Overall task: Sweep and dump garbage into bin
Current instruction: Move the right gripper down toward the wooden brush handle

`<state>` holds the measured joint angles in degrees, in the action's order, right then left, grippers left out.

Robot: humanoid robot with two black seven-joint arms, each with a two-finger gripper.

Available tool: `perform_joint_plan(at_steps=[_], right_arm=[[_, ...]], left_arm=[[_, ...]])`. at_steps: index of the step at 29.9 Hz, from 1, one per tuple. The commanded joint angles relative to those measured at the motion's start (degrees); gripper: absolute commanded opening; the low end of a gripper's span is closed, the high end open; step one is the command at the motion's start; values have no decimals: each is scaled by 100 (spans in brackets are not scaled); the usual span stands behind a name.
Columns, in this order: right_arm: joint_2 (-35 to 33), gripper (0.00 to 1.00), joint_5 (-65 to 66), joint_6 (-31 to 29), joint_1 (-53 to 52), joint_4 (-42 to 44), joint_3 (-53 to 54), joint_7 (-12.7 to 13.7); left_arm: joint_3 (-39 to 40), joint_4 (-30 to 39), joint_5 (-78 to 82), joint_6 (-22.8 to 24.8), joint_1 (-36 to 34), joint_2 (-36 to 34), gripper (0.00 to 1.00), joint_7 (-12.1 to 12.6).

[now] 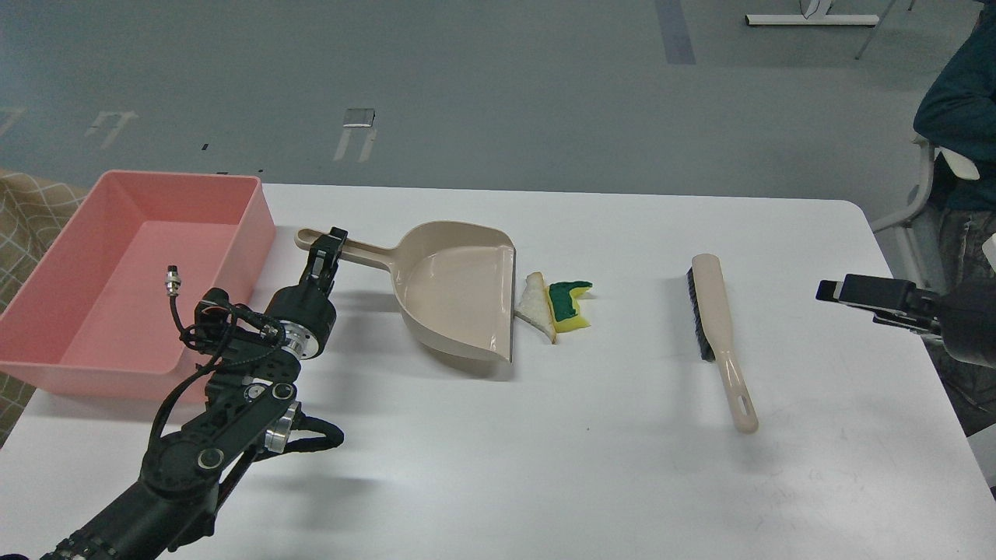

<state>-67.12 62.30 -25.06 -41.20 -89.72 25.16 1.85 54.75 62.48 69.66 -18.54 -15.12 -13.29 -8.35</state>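
Just right of the left gripper (331, 247), whose fingers clasp the dustpan (459, 288) handle, lie the bread slice (538, 307) and sponge piece (570, 305), touching at the pan's lip. Left of those fingers sits the pink bin (47, 311). Right of the brush (720, 334) on the worktop (622, 467), the right gripper (836, 291) hovers; its fingers' spread I cannot tell.
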Motion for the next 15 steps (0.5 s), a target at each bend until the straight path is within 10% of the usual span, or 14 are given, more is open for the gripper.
perform_joint_plan(at_steps=[1, 15], right_arm=[[41, 97, 19, 1, 6, -160, -28, 306], [771, 89, 19, -104, 42, -151, -178, 878]], left_arm=[[0, 1, 4, 0, 9, 2, 0, 0], [0, 44, 4, 0, 18, 2, 0, 0]])
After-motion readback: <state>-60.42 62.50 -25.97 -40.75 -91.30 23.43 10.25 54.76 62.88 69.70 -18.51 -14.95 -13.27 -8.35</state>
